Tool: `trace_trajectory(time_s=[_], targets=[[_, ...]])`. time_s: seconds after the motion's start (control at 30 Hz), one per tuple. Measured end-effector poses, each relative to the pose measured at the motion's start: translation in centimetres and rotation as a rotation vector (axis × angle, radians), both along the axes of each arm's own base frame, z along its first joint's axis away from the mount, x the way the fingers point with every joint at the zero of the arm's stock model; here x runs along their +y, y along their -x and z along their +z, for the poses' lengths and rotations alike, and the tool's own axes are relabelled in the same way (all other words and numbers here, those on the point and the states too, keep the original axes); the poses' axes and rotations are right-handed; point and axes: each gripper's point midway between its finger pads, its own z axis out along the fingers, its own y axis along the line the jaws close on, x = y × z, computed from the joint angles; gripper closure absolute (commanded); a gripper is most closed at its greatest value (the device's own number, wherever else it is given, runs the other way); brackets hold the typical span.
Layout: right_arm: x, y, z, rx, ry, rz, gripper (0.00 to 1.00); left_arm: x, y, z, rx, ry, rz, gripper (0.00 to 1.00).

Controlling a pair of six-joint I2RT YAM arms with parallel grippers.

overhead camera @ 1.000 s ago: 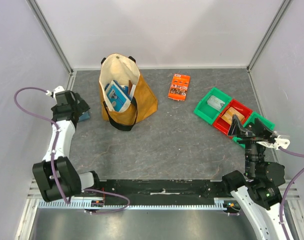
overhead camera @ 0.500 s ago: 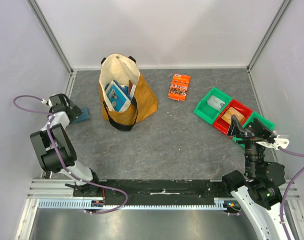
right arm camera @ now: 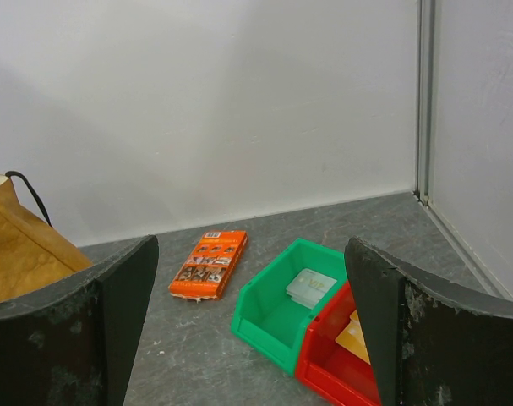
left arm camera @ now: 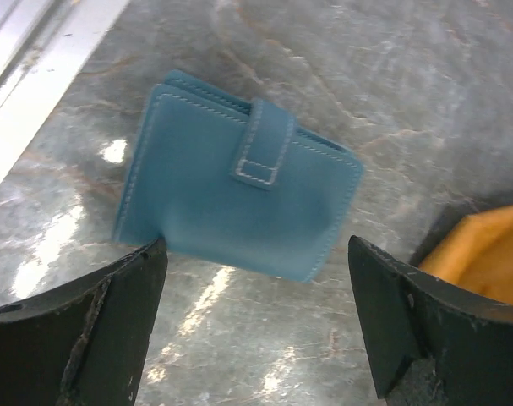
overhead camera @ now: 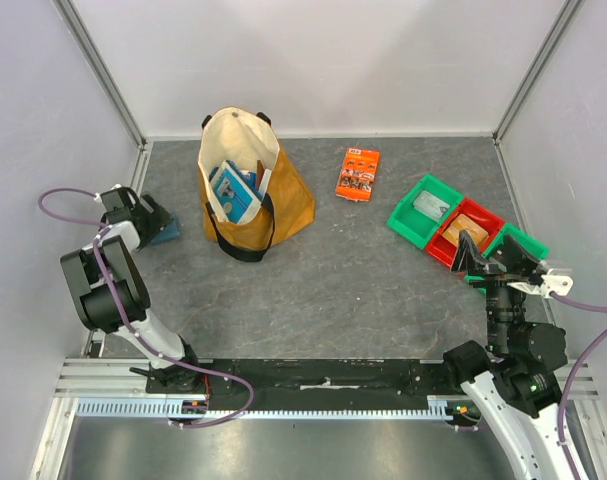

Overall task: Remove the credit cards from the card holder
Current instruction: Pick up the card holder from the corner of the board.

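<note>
On the grey table [overhead camera: 363,290], the closed card holder [left arm camera: 239,199] lies at the left edge, close beneath the left gripper [left arm camera: 256,254], whose jaws are spread wide and empty. The right gripper [right arm camera: 249,249], near right, gapes empty too.

Robotics laboratory test cell. Indicators: plain white panel walls [overhead camera: 323,60], framed by bare aluminium corner posts [overhead camera: 105,78], enclose a grey stone-patterned tabletop [overhead camera: 343,290] on three sides. Two white-and-black robot arms [overhead camera: 113,290] stand bolted at a slotted aluminium rail [overhead camera: 313,407] along the near edge, with exposed purple cables [overhead camera: 53,198] looping off them.
</note>
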Motion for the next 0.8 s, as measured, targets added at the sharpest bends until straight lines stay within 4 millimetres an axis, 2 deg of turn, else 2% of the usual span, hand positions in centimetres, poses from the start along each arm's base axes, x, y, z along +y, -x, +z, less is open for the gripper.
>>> trace_trajectory(time_s=[0.17, 0.5, 0.7, 0.8], targets=[[0.0, 0.0, 0.1, -0.003, 0.001, -0.001, 0.02, -0.8, -1.0, 0.6, -0.05, 0.025, -0.042, 0.08], [0.0, 0.0, 0.1, -0.006, 0.002, 0.001, 0.02, 2.0, 0.0, 0.7, -0.02, -0.081, 0.068, 0.05], [0.1, -0.1, -0.2, 0.001, 0.008, 0.0, 0.02, 3.2, -1.4, 1.0, -0.025, -0.08, 0.08, 0.05], [0.1, -0.2, -0.3, 0.003, 0.009, 0.0, 0.02, 3.3, -1.8, 0.3, -0.018, -0.05, 0.067, 0.07]])
